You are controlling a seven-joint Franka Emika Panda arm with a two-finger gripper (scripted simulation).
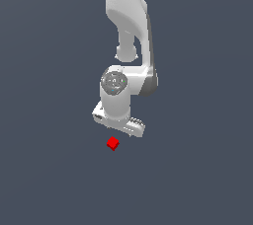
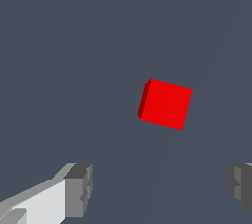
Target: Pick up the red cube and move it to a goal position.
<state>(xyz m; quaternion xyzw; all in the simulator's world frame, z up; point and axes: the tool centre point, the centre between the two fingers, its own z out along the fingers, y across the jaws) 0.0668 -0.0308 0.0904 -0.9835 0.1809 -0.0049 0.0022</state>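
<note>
arm: white Panda (image 1: 129, 26), comes in from top of ext view, wrist bent down over the surface
end effector (image 2: 160, 188): spread wide, nothing btwn fingers, holds nothing; in ext view (image 1: 120, 123) it's seen from above, fingertips not clear there
fingers: two grey pads in wrist view, one (image 2: 78, 191) on white mount, other (image 2: 241, 186) partly cut by frame edge; big gap btwn them
red cube (image 1: 113, 143): small, bright red, sits on the flat grey surface, just beside end effector in ext view, slightly toward ext view's left of its lower end; not touching
red cube wrist view (image 2: 165, 104): lies ahead of the fingers, not btwn them, rotated a bit vs finger line; top face + one darker side face visible
surface (image 1: 44, 169): plain dark grey-blue, flat, no edges visible; can't tell if desk or floor
contact: none, cube apart from both pads
</note>
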